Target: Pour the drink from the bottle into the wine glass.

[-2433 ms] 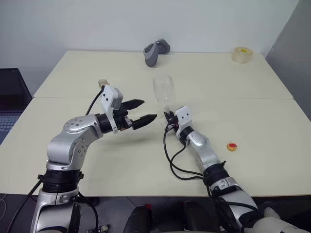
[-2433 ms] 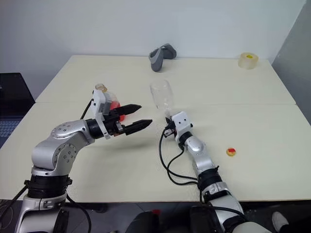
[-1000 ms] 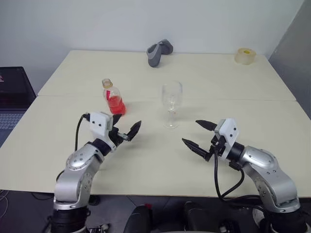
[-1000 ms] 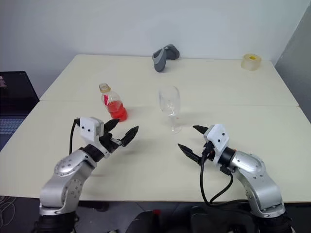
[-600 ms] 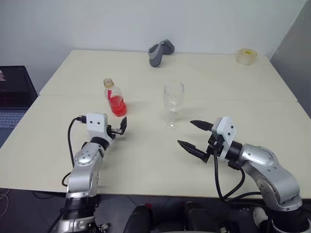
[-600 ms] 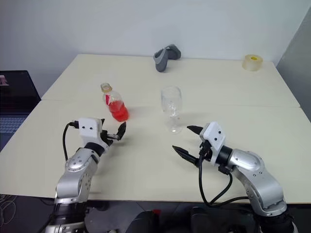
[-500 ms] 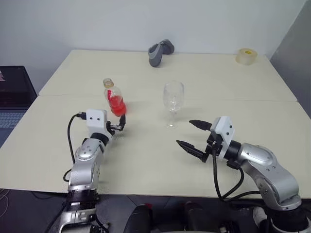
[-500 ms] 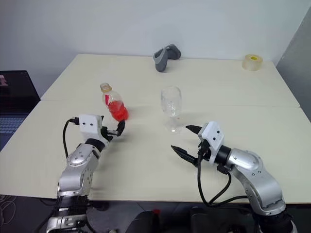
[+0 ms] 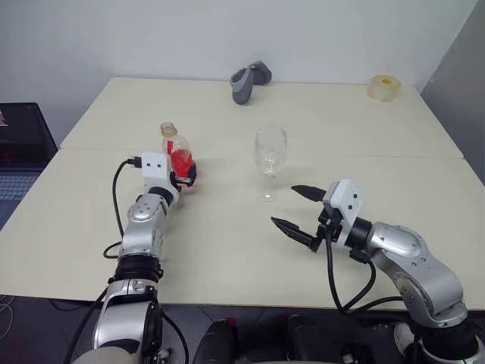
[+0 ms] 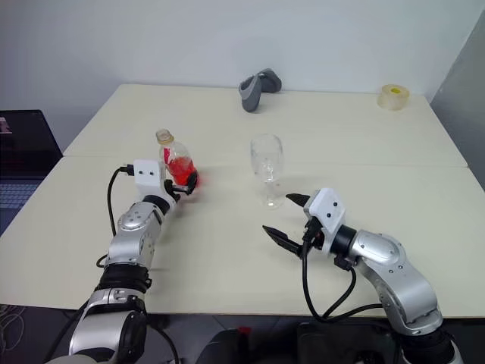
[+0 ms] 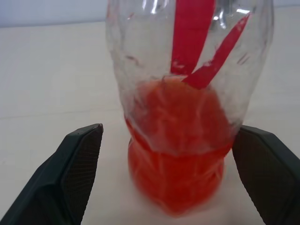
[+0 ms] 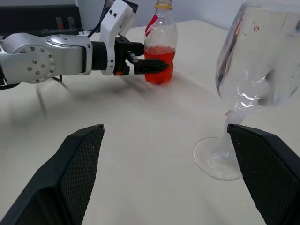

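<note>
Left gripper [image 11: 168, 178], fingers spread, straddles the bottle [image 9: 177, 158]; an off-centre closure could tip it toward the nearby wine glass [image 9: 269, 161]. Right gripper [image 9: 297, 206] open beside glass.

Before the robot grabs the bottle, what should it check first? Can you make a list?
1. Left gripper open wide enough: ok, a finger stands on each side of the bottle.
2. Bottle upright on the table: ok.
3. Cap off so the drink can pour: ok, the neck looks open.
4. Fingers touching the bottle yet: cannot tell; the left wrist view shows a gap on the left side only.
5. Glass upright and empty: ok.
6. Right gripper out of the way: ok, open, near the glass but apart from it.
</note>
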Robot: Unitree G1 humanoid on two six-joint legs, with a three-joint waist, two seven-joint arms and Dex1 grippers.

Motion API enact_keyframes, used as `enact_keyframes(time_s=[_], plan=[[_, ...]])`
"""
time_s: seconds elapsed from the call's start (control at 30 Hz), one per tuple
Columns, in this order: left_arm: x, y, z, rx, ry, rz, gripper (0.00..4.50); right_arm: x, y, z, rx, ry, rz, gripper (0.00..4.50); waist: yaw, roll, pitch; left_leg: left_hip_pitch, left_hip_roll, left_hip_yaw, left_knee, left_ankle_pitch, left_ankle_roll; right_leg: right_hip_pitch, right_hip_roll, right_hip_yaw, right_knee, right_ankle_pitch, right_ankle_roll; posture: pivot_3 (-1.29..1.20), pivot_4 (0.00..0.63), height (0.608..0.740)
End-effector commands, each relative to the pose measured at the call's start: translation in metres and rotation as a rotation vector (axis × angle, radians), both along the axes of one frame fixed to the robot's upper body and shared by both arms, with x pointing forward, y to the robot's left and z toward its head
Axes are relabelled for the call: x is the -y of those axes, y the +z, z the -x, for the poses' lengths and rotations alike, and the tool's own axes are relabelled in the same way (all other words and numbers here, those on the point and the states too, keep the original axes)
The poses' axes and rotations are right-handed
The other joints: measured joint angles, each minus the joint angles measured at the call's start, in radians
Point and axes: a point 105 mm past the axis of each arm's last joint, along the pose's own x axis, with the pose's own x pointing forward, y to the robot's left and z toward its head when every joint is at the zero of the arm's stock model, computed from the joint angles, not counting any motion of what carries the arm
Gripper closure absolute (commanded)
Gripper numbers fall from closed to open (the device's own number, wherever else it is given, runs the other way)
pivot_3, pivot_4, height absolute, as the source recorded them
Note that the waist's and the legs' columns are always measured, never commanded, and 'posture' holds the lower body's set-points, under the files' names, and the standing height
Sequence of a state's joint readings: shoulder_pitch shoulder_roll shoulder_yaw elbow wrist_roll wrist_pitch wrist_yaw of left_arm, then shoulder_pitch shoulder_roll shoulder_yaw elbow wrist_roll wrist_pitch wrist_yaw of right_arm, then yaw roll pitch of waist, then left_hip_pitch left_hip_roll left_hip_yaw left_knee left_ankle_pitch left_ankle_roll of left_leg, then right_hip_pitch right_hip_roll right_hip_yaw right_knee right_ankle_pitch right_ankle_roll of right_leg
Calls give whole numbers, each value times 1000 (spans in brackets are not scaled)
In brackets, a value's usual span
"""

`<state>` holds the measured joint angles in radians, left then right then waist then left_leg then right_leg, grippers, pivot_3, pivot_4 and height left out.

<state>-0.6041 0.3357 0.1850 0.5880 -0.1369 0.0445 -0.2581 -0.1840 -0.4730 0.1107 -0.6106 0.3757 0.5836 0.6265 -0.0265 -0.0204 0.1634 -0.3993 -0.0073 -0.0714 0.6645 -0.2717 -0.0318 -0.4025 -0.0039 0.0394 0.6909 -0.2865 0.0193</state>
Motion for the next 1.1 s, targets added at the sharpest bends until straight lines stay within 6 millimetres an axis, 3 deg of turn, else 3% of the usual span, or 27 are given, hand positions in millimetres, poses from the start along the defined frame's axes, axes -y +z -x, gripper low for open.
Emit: enact_keyframes(time_s=[0.03,0.07,0.17,0.37,0.53,0.87,1.1], plan=[[-3,21,-8,66,-8,-17,0,-5,13,5,55,17,-11,18,0,0,0,0,0,0,0,0,0,0,0,0,0,0,0,0,150,740],[-4,23,-10,71,-9,-15,0,-5,13,4,56,17,-12,18,0,0,0,0,0,0,0,0,0,0,0,0,0,0,0,0,150,740],[-5,32,-17,89,-7,-8,620,-6,13,4,56,15,-16,0,0,0,0,0,0,0,0,0,0,0,0,-1,0,0,0,0,150,740],[-4,36,-19,101,-29,22,2307,-7,12,5,54,11,-25,0,-2,0,0,0,0,0,0,0,0,-1,0,-1,0,0,0,0,150,740],[10,49,-16,142,-98,-2,3218,-4,14,7,59,-6,-39,0,-1,0,0,-1,0,0,0,0,0,-1,0,0,1,0,0,0,150,740],[92,114,-8,357,-389,-478,3448,9,28,4,72,-87,-108,0,1,-1,0,-1,0,0,1,0,0,-1,0,0,1,0,0,0,150,740],[117,135,-19,453,-471,-686,3460,-5,43,-8,140,-121,-158,0,-4,-1,0,-1,-1,1,0,0,0,-1,1,-1,1,0,0,0,150,740]])
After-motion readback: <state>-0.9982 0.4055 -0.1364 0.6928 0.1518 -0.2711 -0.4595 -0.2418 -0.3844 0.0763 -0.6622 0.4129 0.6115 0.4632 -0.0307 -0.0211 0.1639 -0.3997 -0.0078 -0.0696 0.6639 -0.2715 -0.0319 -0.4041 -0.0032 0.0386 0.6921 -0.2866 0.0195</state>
